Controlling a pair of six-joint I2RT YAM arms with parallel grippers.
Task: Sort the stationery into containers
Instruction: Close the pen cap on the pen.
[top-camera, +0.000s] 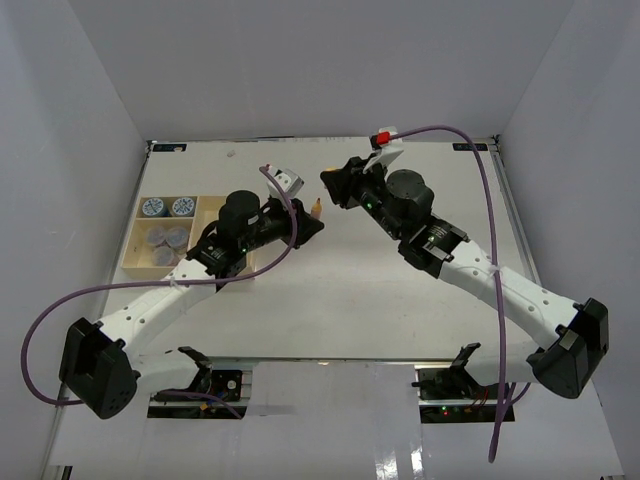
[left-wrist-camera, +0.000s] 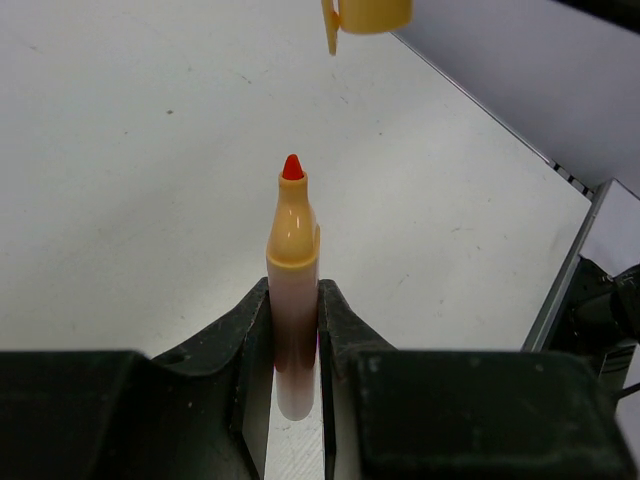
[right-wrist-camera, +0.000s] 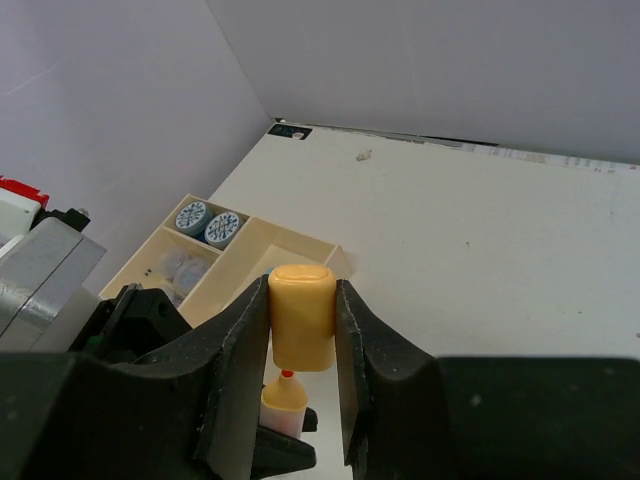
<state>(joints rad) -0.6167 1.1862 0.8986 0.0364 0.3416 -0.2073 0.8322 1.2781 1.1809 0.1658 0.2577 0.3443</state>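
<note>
My left gripper is clamped on the marker, right gripper on the cap, above the counter middle. Cap looks off-axis from tip; pushing now could jam it or skid the marker.

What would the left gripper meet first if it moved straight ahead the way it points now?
Most likely the yellow cap held by the right gripper. The left gripper carries an uncapped marker, whose red tip leads; the cap sits slightly off line, so contact is uncertain.
</note>
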